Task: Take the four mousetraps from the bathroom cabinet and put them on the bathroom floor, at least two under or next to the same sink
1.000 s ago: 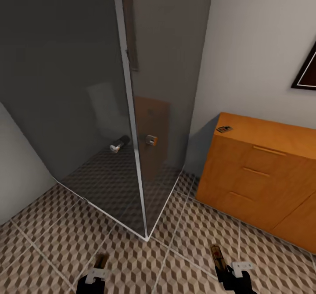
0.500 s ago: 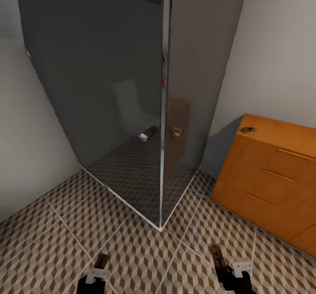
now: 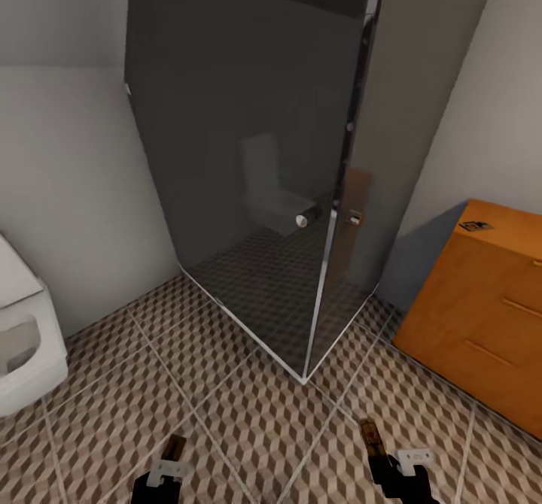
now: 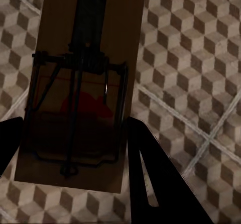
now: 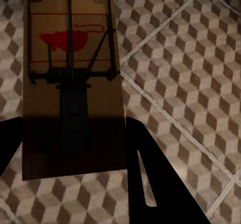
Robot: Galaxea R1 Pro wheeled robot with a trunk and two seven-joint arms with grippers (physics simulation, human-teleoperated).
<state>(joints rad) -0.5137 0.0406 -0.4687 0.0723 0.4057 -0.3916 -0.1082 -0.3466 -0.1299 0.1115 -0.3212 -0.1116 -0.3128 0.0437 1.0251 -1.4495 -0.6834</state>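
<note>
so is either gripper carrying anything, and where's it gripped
Yes, both. The left gripper pinches a mousetrap across the board's long edges at one end; the right gripper holds another mousetrap the same way.

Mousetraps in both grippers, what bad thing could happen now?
Each gripper, left and right, holds a mousetrap above the floor tiles; a loose grip might drop one away from any sink. Another trap sits on the cabinet and might get forgotten.
</note>
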